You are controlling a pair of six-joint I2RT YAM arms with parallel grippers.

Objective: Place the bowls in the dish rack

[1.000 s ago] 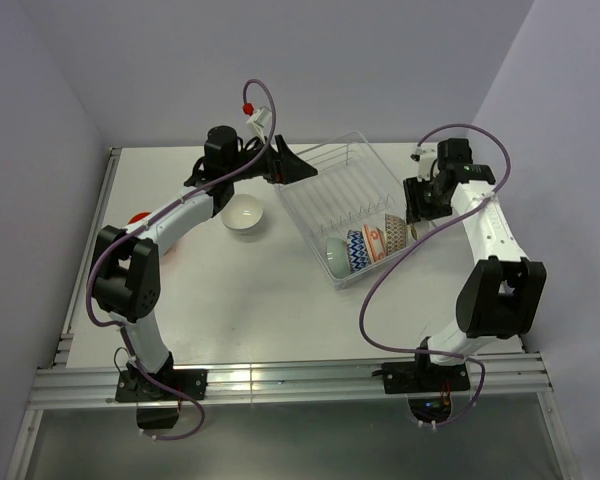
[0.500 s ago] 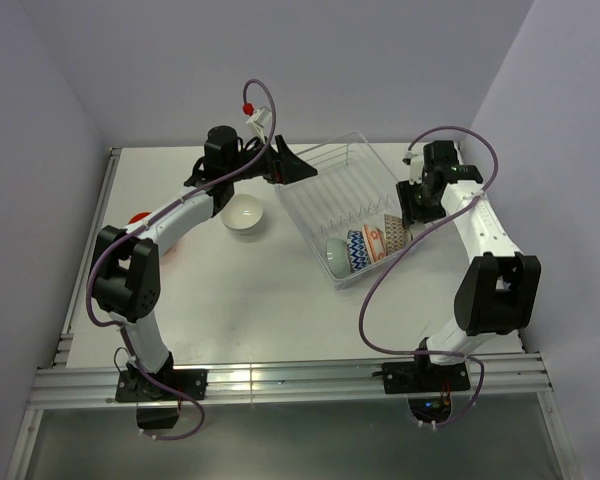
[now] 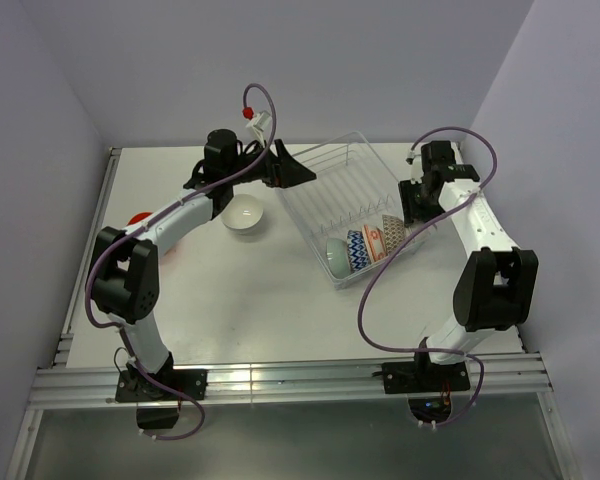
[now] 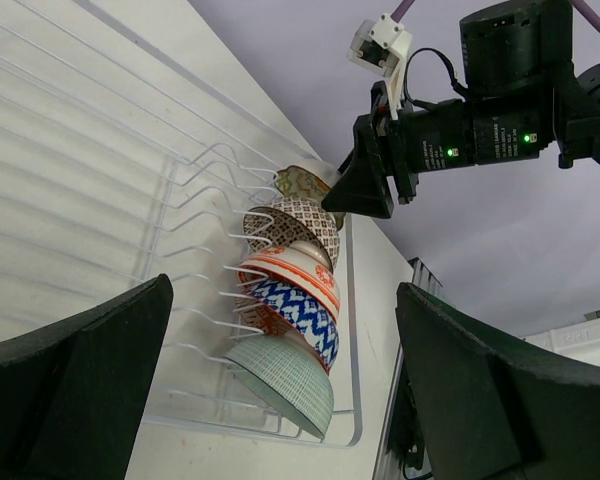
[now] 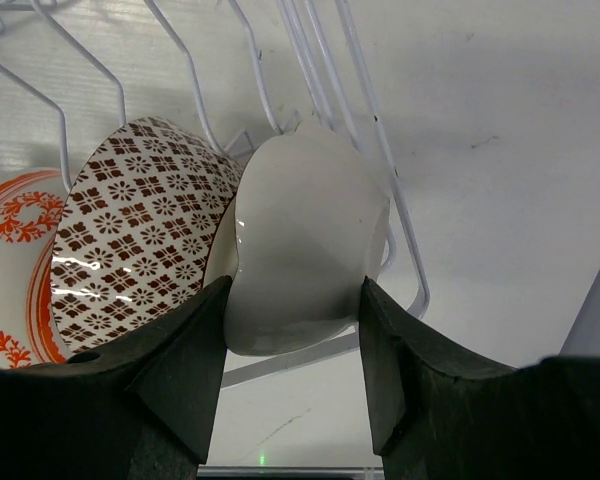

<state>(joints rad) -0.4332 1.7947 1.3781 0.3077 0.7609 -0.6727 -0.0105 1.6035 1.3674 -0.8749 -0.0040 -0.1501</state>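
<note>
While the scalloped bowl [image 5: 300, 240] stands on edge inside the dish rack [image 3: 325, 185], against the rack's wall on the right arm's side, we see the right gripper [image 5: 292, 290] clamped on it, one finger pressed to each side of its rim. Its pale inside faces the wrist camera. Touching it is the brown-patterned bowl [image 5: 145, 210], and next along the prongs come the orange-and-white bowl [image 5: 15, 250], the blue-patterned bowl [image 4: 300, 315] and the teal bowl [image 4: 285, 375], all on edge in one close row toward the rack's near corner. We find the left gripper [image 3: 292, 167] hovering over the rack's far left corner, fingers spread wide apart. Outside the rack, the white bowl [image 3: 244, 213] sits upright on the table [image 3: 250, 290] just left of it, and the orange-red bowl [image 3: 137, 217] shows partly behind the left arm near the table's left edge.
</note>
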